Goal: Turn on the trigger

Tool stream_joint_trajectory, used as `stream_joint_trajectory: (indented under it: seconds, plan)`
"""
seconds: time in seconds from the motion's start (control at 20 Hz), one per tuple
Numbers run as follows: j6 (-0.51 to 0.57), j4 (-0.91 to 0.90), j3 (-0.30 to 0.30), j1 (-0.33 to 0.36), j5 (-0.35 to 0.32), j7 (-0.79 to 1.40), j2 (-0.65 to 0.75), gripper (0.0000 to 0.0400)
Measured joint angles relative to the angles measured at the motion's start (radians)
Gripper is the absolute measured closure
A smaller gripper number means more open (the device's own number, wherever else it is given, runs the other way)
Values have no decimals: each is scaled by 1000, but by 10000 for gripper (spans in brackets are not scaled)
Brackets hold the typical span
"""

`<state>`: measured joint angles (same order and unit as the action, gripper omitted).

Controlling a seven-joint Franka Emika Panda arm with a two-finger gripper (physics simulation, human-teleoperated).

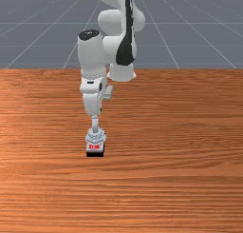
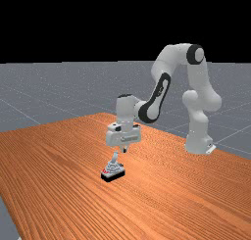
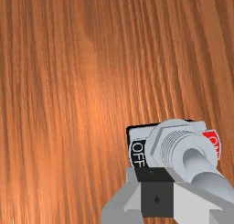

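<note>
Grey and black, your trigger [image 2: 113,174] sits well in from the bench's [image 2: 59,156] edges; your 2 jaws hang closed against each other, near its upright-leaning lever [image 2: 115,157].

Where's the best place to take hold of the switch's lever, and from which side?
Probably by the upper shaft of the lever, coming down from above. It rises slim and free above the wider ringed collar, and its top is the part nearest the gripper.
</note>
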<state>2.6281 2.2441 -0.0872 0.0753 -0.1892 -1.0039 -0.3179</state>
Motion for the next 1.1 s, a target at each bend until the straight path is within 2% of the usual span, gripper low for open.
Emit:
stream_joint_trajectory:
  seconds: [0.15,0.35,0.4,0.5,0.55,0.65,0.7,0.75,0.9,0.95,1.0,1.05,1.1]
  plan:
    - [-13,-17,15,14,-36,-16,-10,400]
    - [-2,-12,13,13,-32,-13,-13,400]
    - [0,-12,3,3,-12,6,-16,400]
    - [7,-15,-14,1,-20,56,-21,400]
    - [21,-13,-56,-29,75,69,-23,400]
    - [20,-19,-64,-19,79,56,-27,400]
    - [-11,-31,6,52,-1,-123,-28,400]
    - [-10,-28,10,50,1,-130,-26,400]
    - [6,-22,18,35,2,-115,-30,400]
    - [-44,-54,-11,7,18,-7,-55,400]
    - [-30,-54,-8,9,14,-10,-67,400]
    - [49,-19,-29,-15,41,17,-65,400]
    - [56,-13,-62,-50,88,71,-66,400]
